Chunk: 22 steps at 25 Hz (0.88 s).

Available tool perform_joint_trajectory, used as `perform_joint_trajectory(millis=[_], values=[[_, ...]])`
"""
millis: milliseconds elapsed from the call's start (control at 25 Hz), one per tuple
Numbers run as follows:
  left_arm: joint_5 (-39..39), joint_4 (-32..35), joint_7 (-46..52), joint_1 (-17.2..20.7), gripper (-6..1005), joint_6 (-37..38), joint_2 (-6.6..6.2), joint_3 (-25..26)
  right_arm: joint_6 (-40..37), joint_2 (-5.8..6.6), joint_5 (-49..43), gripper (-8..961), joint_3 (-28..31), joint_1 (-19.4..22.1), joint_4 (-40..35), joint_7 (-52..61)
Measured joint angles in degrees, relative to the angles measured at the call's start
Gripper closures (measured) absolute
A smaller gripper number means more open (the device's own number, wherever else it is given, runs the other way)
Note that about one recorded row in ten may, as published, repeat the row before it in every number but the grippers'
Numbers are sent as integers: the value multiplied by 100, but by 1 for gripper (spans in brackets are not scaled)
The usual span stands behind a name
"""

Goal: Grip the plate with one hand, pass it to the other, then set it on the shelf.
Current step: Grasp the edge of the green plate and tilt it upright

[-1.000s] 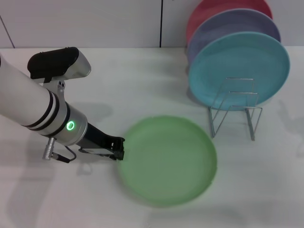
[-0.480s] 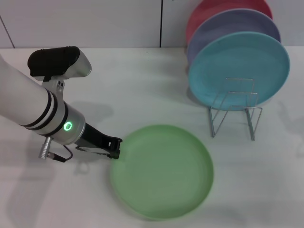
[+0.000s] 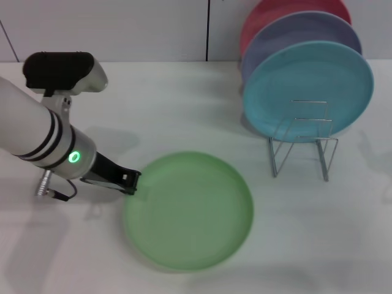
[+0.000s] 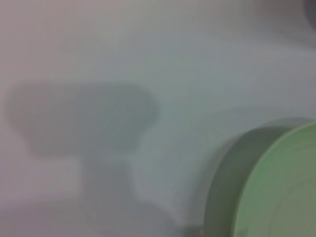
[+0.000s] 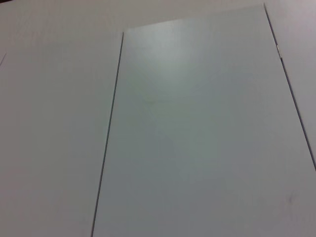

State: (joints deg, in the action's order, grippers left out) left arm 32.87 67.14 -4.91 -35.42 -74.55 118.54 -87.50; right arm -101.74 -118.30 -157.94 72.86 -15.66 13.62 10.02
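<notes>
The light-green plate [image 3: 190, 211] hangs just above the white table at the front centre, casting a shadow below itself. My left gripper [image 3: 130, 181] is shut on the plate's left rim, and the arm reaches in from the left. The left wrist view shows a slice of that plate's rim [image 4: 281, 187] over the table. The shelf [image 3: 303, 144], a thin silver wire rack, stands at the back right, well apart from the plate. My right gripper shows in no view; its wrist camera sees only flat white panels.
Three plates stand upright in the rack: a light-blue plate [image 3: 309, 92] in front, a lavender plate [image 3: 294, 37] behind it and a red plate [image 3: 275, 12] at the back. Bare wire loops stand in front of the blue plate. A white wall lies behind the table.
My left gripper has drawn back to the left and slightly away from the front edge, carrying the green plate with it, farther from the rack.
</notes>
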Motion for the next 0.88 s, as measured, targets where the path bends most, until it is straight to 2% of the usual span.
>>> perform_joint_trajectory(millis=[440,600,880], values=[[-7,73,-375,227,972,350,-25,258,86,-26,0,240,0,-17,0,12],[654,30,-1129,488,972,518,-29,910,161,-38,0,240,0,-34,0,14],[1401,7,-1996,868,972,530,-33,1540,331,-44,0,240,49,-81,0,242]])
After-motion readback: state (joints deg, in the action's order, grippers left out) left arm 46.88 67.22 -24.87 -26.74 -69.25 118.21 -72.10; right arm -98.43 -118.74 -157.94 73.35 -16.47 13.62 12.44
